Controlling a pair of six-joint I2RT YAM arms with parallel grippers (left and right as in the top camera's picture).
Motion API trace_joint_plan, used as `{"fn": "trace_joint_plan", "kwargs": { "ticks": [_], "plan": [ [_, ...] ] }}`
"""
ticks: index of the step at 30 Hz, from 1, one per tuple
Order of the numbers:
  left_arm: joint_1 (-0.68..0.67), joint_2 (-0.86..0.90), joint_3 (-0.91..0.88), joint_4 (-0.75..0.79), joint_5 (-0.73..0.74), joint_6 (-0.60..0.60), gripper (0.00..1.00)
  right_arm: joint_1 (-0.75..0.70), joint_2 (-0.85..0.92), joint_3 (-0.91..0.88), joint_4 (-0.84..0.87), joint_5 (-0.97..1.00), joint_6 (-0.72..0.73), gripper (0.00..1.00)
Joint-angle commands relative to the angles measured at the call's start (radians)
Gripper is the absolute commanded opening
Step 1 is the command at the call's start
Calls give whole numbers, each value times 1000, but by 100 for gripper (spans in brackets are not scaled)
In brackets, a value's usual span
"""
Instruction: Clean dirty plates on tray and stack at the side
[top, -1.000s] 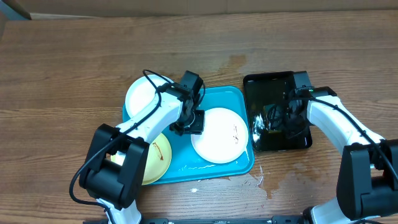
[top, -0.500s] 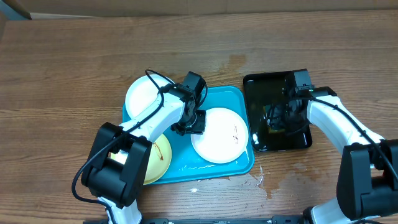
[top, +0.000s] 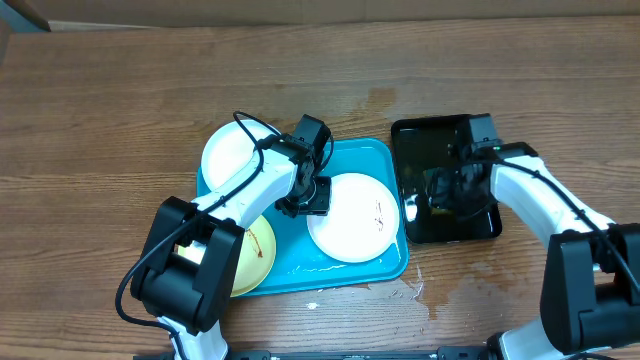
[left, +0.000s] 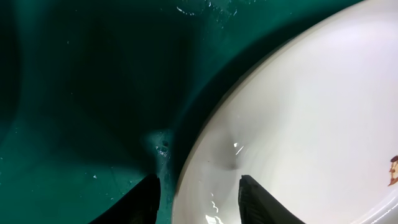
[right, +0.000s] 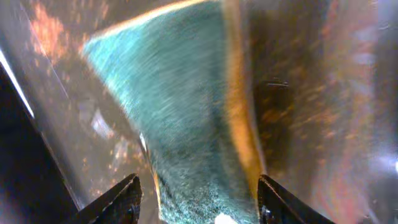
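Left gripper (left: 199, 182): jaws apart at moderate width, straddling the left rim of the white plate (top: 355, 225). One finger (left: 148, 198) sits over the tray floor just outside the rim, the other over the plate's inner slope; not closed on it. This plate is round, shallow and glossy with wet highlights, and has a small brown smear (top: 379, 212) near its right side. It lies on the right half of the tray (top: 300, 275), a turquoise plastic rectangle with rounded corners, a raised rim and water beads on its floor. A second white plate (top: 228, 155) sits at the tray's far-left corner and overhangs the rim. The pale yellow-green plate (top: 250, 262) is at the near-left corner, also overhanging, with a brown streak (top: 256, 240). Right gripper (right: 198, 186): low over the glossy black tray (top: 440, 140), just right of the blue one. Its fingers are spread to either side of a sponge (right: 180, 124), which has a coarse green scouring face and a yellow-orange edge. Cannot tell whether the pads press on it. The wood-grain table (top: 100, 120) shows wet spots by the tray's near-right corner.
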Motion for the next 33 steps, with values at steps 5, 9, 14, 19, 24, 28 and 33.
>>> {"fn": "trace_joint_plan", "kwargs": {
  "ticks": [5,9,14,19,24,28,33],
  "plan": [
    [-7,10,-9,4,-13,-16,44,49,-1,-29,17,2,-8,44],
    [-7,10,-9,4,-13,-16,44,49,-1,-29,17,2,-8,31],
    [-7,10,-9,4,-13,-16,44,49,-1,-27,16,2,-10,16],
    [-7,10,-9,4,-14,-16,44,47,-1,50,-42,1,-9,36],
    [-7,10,-9,4,-14,-16,44,47,-1,110,-48,2,-10,67],
    [-7,10,-9,3,-23,-17,44,47,-1,108,4,34,-9,73],
    [-7,12,-9,4,-64,-25,38,47,5,98,73,70,-9,82]
  ]
}}
